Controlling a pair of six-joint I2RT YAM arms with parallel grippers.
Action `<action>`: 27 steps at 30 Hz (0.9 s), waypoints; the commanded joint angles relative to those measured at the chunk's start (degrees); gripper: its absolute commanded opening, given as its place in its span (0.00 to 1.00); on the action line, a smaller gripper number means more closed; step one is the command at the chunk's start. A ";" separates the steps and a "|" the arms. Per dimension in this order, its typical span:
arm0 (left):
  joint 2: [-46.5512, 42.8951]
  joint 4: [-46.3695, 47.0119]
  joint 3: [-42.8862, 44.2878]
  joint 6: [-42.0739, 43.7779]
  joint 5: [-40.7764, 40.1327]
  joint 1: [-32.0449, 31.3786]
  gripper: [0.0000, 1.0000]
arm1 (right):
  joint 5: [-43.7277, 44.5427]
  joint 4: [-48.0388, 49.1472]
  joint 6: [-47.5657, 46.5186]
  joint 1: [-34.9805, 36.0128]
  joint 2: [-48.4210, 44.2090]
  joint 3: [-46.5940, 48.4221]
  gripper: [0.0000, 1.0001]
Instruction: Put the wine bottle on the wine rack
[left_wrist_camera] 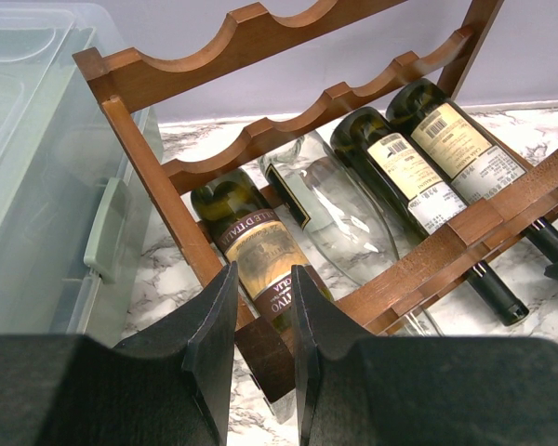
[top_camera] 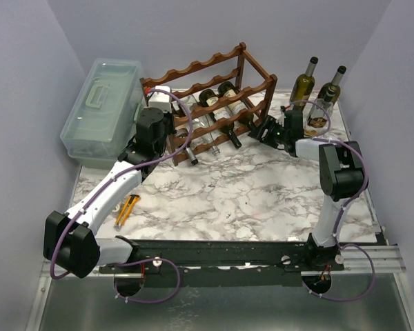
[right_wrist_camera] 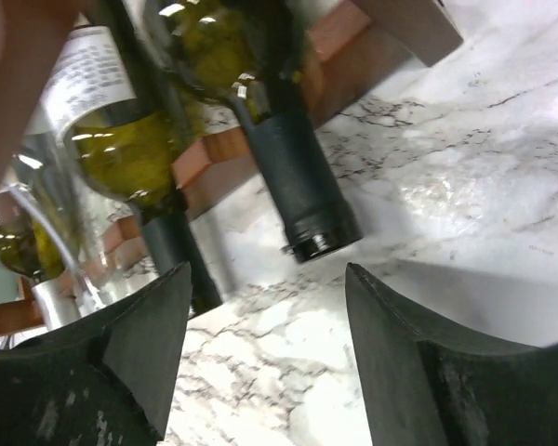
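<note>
The dark brown wine rack stands at the back of the marble table with several bottles lying on its wavy rails. The wine bottle rests on a rail, its black-capped neck pointing out at my right gripper. That gripper is open just short of the cap, with nothing between its fingers; from above it sits by the rack's right end. My left gripper is shut on the rack's front left wooden post, near its top.
A pale green plastic box lies against the rack's left side. Two upright wine bottles and a clear one stand at the back right, just behind my right arm. A yellow tool lies near the left arm.
</note>
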 commanded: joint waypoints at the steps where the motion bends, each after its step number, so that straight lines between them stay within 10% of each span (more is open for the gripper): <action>1: 2.20 -4.05 -0.22 -0.41 2.21 -0.57 0.21 | 1.94 -5.85 -4.76 0.78 -9.19 -1.77 0.72; 14: 0.87 -4.01 -0.20 -0.85 2.36 -1.41 0.39 | 18.15 -30.56 -16.87 1.50 -34.74 7.15 0.91; 21: 0.38 -4.01 -0.13 0.05 1.59 -2.45 0.47 | 43.05 -43.32 -16.49 -1.11 -30.07 24.62 1.00; 27: -0.92 -4.05 -0.14 0.72 1.09 -2.98 0.70 | 42.24 -49.56 -13.91 -9.75 -22.41 35.31 1.00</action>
